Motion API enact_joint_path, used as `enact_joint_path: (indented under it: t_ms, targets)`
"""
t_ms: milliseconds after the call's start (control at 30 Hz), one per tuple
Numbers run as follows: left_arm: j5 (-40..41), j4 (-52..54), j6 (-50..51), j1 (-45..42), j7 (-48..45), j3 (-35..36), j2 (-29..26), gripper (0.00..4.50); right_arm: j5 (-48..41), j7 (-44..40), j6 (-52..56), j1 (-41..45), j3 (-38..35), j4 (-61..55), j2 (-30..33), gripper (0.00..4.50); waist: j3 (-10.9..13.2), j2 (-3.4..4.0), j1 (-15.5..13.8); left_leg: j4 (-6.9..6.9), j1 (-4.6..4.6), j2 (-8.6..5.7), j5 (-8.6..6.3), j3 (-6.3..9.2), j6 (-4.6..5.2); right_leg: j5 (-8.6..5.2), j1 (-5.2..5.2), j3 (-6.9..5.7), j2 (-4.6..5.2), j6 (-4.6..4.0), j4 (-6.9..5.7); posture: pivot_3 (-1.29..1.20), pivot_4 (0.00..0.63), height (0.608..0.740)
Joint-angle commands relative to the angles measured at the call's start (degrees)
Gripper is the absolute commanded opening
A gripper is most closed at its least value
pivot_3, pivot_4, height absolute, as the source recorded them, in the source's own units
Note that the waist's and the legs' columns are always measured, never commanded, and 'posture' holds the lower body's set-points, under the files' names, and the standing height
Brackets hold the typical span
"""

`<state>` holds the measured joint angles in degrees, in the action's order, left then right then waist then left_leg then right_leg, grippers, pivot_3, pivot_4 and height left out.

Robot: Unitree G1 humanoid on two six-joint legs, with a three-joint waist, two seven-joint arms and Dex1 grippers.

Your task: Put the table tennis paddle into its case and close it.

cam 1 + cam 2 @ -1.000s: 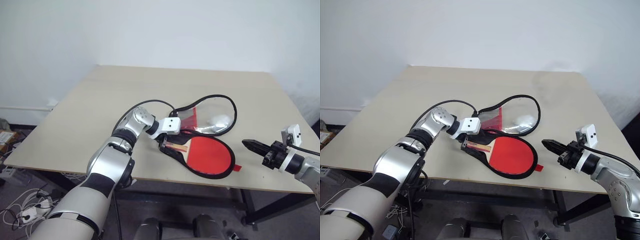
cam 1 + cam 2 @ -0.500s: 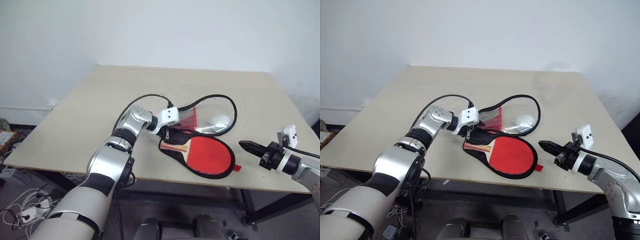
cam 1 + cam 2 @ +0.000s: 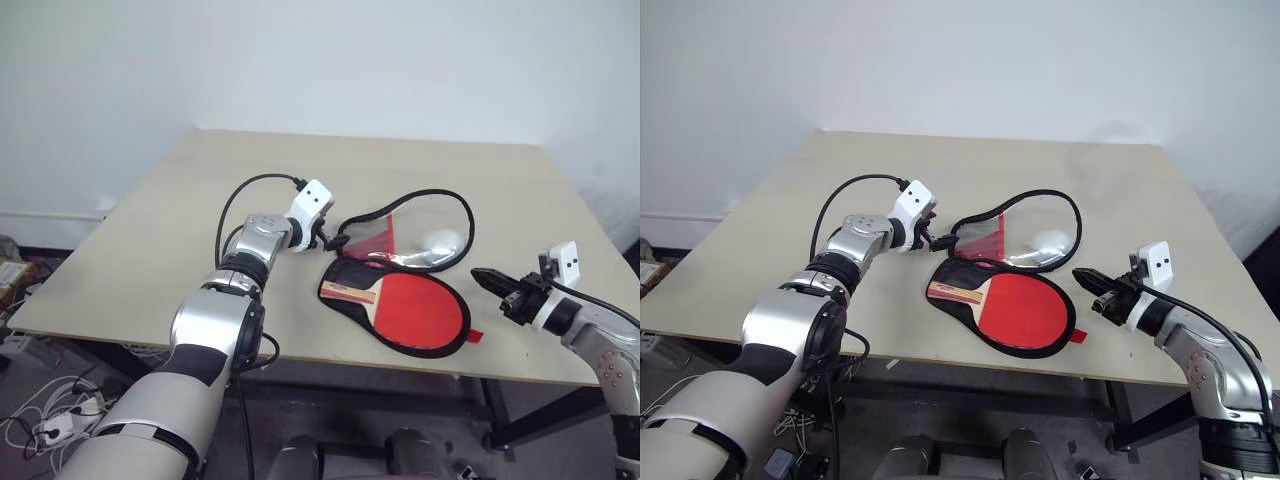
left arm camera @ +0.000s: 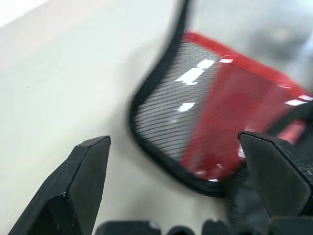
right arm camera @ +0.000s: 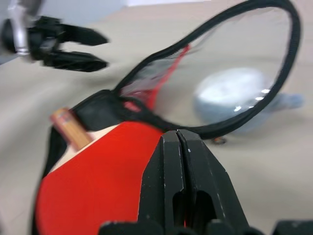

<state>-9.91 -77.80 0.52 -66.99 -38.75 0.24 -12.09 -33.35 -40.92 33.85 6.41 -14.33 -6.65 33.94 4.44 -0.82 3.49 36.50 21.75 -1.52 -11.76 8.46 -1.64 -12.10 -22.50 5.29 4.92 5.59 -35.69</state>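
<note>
Case (image 3: 400,290) open on tabletop (image 3: 180,210), near front edge, right of centre. Lower half flat, black piping round it, red tab at its front-right rim. Upper flap with clear panel and red lining folded back behind lower half, propped partly up.

Paddle (image 3: 415,308) lying flat in case's lower half, red face up, handle toward case's narrow left end, handle tip resting on the rim there.

Small whitish round thing (image 3: 441,240) under the clear flap, behind paddle.

Left claw (image 3: 332,241) just left of case's flap, at its narrow end, fingers spread wide, nothing between them; touching flap edge or not, cannot tell. In left wrist view, fingertips (image 4: 90,161) apart with flap's mesh-and-red corner ahead between them.

Right claw (image 3: 487,280) right of case, off its right rim, apart from it, pointing toward paddle, fingers pressed together, empty. In right wrist view, closed tips aimed at paddle's red face, flap loop beyond.
</note>
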Motion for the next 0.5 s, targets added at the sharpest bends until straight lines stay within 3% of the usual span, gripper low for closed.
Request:
enact_joint_path:
  t_ms: [33,267,500]
  targets:
    - [2.51,0.54,3.47,-2.20,3.14,2.85,-0.38,4.45,3.09,2.54,-3.34,3.11,0.60,2.01,-1.18,0.00,0.00,-0.01,-0.24,-0.01,0.00,0.00,0.00,-0.01,0.00,0.00,0.00,0.00,0.00,0.01,0.00,0.00,0.000,0.740]
    - [5.03,0.92,5.66,-2.81,5.31,6.38,-0.55,4.45,5.10,4.84,-5.84,6.20,1.16,5.86,-4.46,0.00,-0.01,0.00,-0.69,-0.04,0.00,-0.01,0.00,-0.02,0.00,0.01,-0.01,0.00,0.00,0.02,0.01,0.00,0.000,0.740]
    - [6.24,1.20,6.94,-2.56,4.05,7.42,-1.02,4.50,6.88,5.96,-6.64,9.85,2.35,9.61,-5.95,1.84,-0.01,0.00,-0.63,-0.04,-0.02,-0.02,0.01,-0.02,0.00,0.02,0.00,0.00,0.00,0.02,0.00,0.00,0.000,0.740]
